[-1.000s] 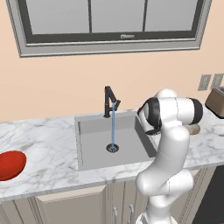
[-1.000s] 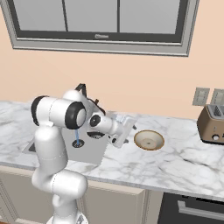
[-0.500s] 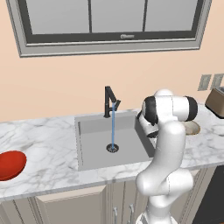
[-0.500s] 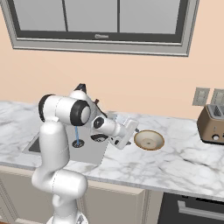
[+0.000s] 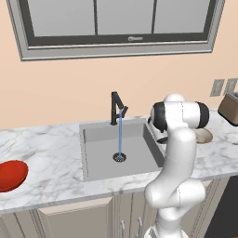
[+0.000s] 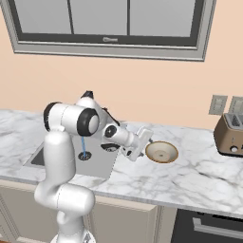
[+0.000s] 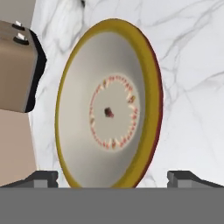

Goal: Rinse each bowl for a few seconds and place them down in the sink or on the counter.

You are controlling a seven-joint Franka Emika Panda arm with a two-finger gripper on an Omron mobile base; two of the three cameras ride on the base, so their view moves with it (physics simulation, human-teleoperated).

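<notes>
Two bowls sit far apart here: the red bowl (image 5: 11, 175) rests on the counter (image 5: 51, 153) well left of the sink (image 5: 95, 153), where water runs from the black faucet (image 5: 115, 106) to the drain (image 5: 119, 157). Right of the basin, the gripper (image 6: 141, 144) hangs with jaws spread wide and empty just beside the beige bowl (image 6: 161, 152), and further right stands a toaster (image 6: 229, 135).

red bowl (image 5: 10, 175): cut off by left edge of left base view.
beige bowl (image 5: 204, 135): left part hidden behind arm in left base view; lower rim cut off in hand view.
toaster (image 6: 230, 134): cut off by right edge.
gripper (image 6: 148, 137): fingertips too small to make out in right base view.
sink (image 6: 97, 159): mostly hidden behind arm in right base view.
</notes>
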